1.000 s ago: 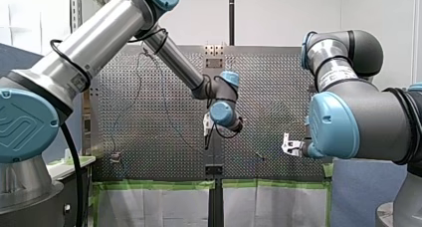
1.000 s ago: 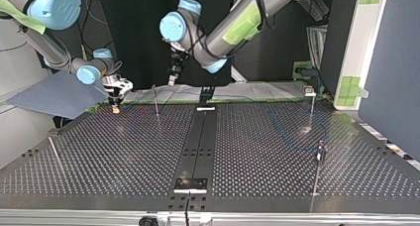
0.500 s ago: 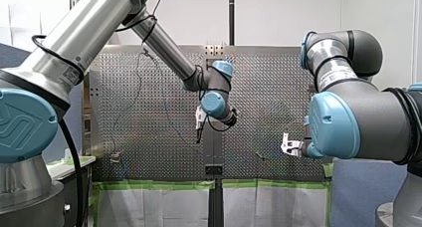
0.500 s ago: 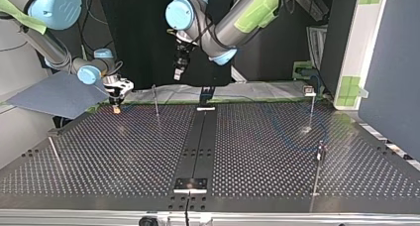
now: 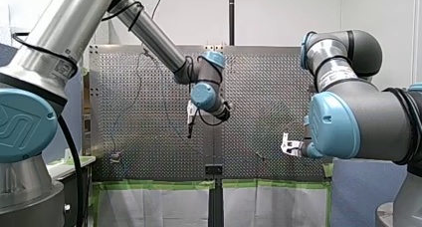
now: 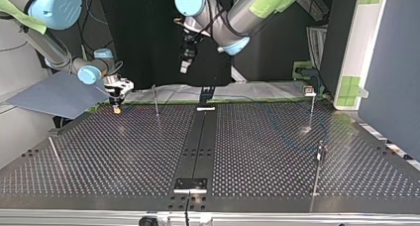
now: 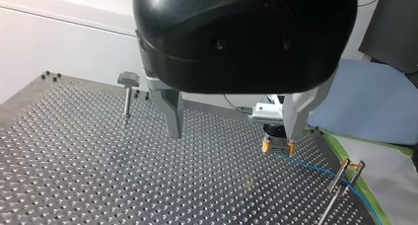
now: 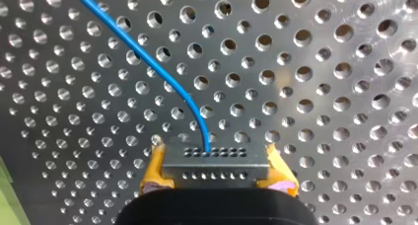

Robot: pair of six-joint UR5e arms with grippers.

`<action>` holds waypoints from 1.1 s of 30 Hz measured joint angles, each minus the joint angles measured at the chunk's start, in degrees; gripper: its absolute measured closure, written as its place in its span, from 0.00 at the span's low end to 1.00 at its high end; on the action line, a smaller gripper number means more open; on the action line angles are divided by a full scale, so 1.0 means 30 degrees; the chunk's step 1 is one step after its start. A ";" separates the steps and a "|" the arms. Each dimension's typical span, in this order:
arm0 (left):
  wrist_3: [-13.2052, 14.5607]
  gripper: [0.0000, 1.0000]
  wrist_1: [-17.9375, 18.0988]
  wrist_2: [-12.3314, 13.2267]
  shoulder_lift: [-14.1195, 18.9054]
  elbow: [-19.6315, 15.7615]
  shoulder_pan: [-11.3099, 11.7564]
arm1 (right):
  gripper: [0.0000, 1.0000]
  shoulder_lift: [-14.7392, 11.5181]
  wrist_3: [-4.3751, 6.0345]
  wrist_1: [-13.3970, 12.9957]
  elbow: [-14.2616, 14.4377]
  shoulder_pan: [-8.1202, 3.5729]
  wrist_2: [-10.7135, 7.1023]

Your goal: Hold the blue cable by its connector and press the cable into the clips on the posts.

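In the right wrist view my right gripper (image 8: 217, 174) has its yellow pads (image 8: 153, 169) shut on the grey connector (image 8: 217, 162). The blue cable (image 8: 162, 72) leaves the connector and curves away over the perforated table. The top view shows my right gripper (image 6: 116, 101) low at the table's far left corner. My left gripper (image 7: 234, 135) hangs open and empty well above the table, metal fingers (image 7: 172, 111) spread wide. Ahead of it I see my right gripper (image 7: 277, 142) and the cable (image 7: 315, 168) running to a pair of thin posts (image 7: 345, 171).
A short post with a flat head (image 7: 127, 93) stands near the far edge. Thin posts (image 6: 156, 100) (image 6: 312, 103) (image 6: 319, 155) rise from the table. A black strip (image 6: 198, 137) runs down its middle. Green tape (image 5: 159, 185) lines the edge.
My left arm has lifted its gripper higher, drifting left in the front view and right in the top view. The right arm and the connector have stayed put.
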 joint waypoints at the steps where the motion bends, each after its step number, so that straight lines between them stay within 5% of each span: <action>1: -0.0042 0.00 0.0076 -0.0003 0.0222 -0.0217 -0.0002 | 1.00 0.0001 0.0001 0.0000 0.0003 0.0011 -0.0001; 23: -0.0319 0.00 0.0284 -0.0484 0.4007 -0.4006 -0.0006 | 1.00 -0.0004 -0.0037 0.0019 -0.0001 0.0088 -0.0053; 33: -0.1308 0.00 0.1658 0.0546 0.5866 -0.5867 0.0190 | 1.00 -0.0004 -0.0264 0.0279 -0.0001 0.0089 -0.0034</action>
